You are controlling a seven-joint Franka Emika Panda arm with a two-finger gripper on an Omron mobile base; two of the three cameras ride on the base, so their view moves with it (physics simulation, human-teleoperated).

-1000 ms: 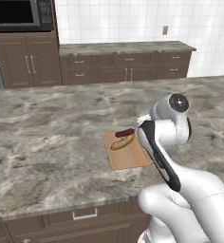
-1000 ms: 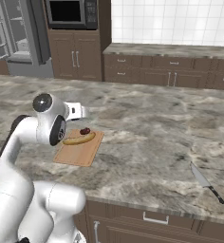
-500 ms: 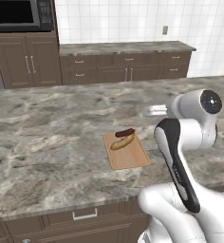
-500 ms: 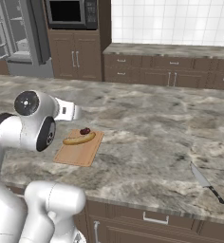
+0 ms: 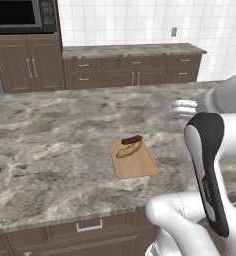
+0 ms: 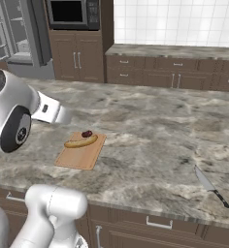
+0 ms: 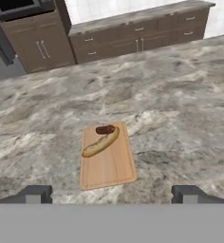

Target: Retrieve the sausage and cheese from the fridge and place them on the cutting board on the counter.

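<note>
The marbled counter point(image 7: 180, 109) bears the cutting board point(image 7: 109, 166); brown cabinets point(image 5: 130, 75) line the wall; gripper point(image 7: 111, 194) fingers spread, holding nothing.

White tiled wall point(image 5: 140, 20), possibly a microwave point(image 6: 73, 12)

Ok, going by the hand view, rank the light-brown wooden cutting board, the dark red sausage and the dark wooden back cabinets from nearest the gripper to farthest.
1. Light-brown wooden cutting board, just ahead of the open gripper.
2. Dark red sausage, at the board's far end.
3. Dark wooden back cabinets, across the room.

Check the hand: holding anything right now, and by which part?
Nothing held. The hand is open and empty, back from the cutting board, where the sausage lies.
</note>
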